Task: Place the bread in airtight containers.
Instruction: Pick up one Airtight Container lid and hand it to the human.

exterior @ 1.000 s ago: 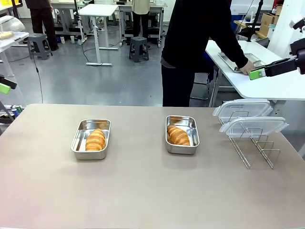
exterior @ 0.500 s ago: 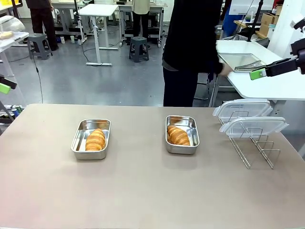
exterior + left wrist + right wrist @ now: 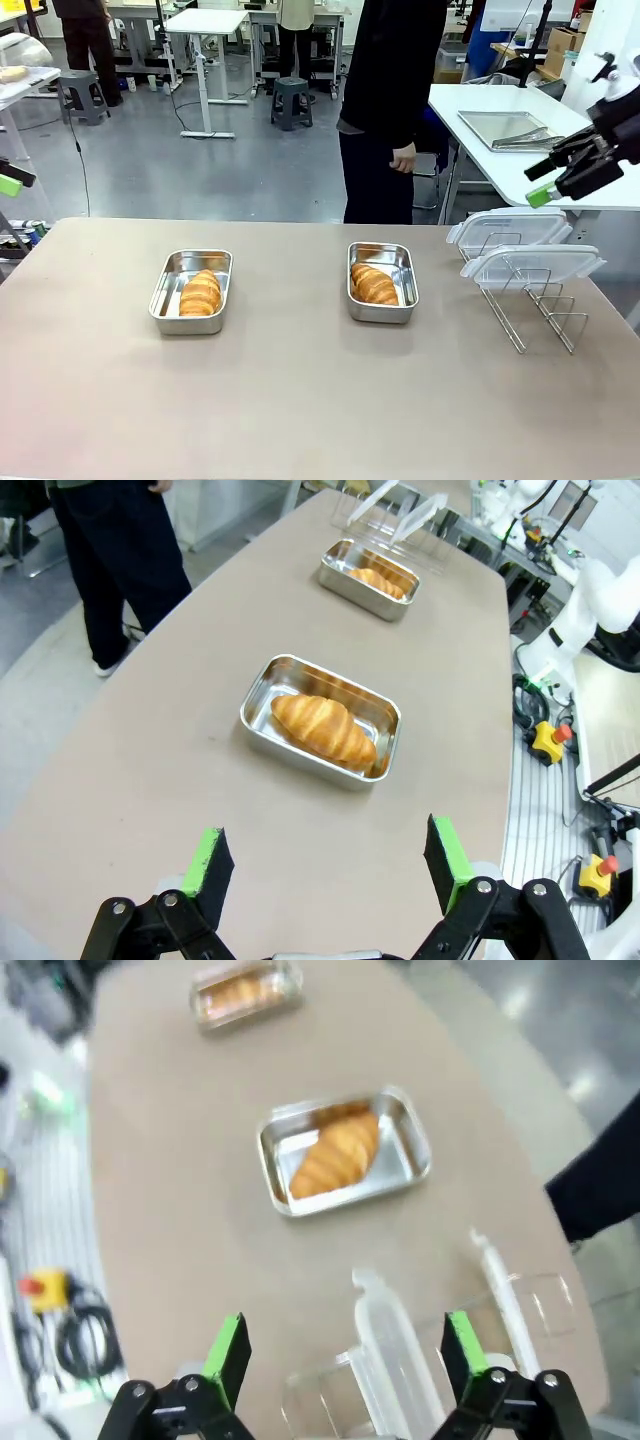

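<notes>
Tan table (image 3: pixel 300 410), grey floor, desks behind. At left we note the left gripper (image 3: pixel 325 845) spread wide, empty. One croissant (image 3: pixel 201 294) lies in the left tin (image 3: pixel 166 288), a second croissant (image 3: pixel 374 285) in the right tin (image 3: pixel 404 268), both uncovered. A person (image 3: pixel 390 100) stands beyond. Two clear lids (image 3: pixel 510 228) lean on the wire rack (image 3: pixel 545 315). Over it the right gripper (image 3: pixel 345 1328) is spread wide, empty.
</notes>
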Motion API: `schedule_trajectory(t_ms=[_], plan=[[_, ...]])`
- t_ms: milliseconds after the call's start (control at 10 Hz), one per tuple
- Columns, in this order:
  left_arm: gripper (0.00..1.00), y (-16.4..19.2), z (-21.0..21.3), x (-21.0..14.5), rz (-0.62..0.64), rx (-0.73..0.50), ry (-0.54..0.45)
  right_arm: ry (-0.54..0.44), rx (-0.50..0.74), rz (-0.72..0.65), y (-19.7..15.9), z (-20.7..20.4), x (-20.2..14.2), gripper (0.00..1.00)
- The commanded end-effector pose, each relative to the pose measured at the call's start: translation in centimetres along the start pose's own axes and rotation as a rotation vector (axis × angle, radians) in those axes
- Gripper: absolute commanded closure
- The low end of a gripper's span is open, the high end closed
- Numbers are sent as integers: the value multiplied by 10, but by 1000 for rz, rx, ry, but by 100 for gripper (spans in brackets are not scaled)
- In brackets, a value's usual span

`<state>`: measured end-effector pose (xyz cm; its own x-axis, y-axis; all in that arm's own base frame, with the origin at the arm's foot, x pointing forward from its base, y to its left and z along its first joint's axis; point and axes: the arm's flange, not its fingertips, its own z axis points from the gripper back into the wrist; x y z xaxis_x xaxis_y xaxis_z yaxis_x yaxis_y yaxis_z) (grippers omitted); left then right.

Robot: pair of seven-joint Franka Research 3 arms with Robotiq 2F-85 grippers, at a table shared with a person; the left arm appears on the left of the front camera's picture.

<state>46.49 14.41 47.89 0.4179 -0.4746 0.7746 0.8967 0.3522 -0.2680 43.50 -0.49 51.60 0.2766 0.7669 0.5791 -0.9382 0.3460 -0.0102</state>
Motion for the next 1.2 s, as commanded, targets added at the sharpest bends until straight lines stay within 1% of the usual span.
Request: schedule_trajectory(t_ms=[0,200,400,600,800,900,1100], plan=[[0,-2,0,1,-8,2,9,235,-115,203,4,-9,2,0],[0,-2,0,1,-8,2,9,357,-139,277,6,-21,0,0],[0,-2,0,1,-8,2,9,400,-141,328,6,-27,-5,0],[0,-2,0,1,-8,2,9,433,-129,343,3,-40,-14,0],[0,-2,0,1,-8,2,9,488,-127,377,-4,-58,-27,0],[0,-2,0,1,-8,2,9,506,-105,380,-7,-68,-33,0],[0,-2,0,1,-8,2,9,509,-96,381,-16,-80,-40,0]])
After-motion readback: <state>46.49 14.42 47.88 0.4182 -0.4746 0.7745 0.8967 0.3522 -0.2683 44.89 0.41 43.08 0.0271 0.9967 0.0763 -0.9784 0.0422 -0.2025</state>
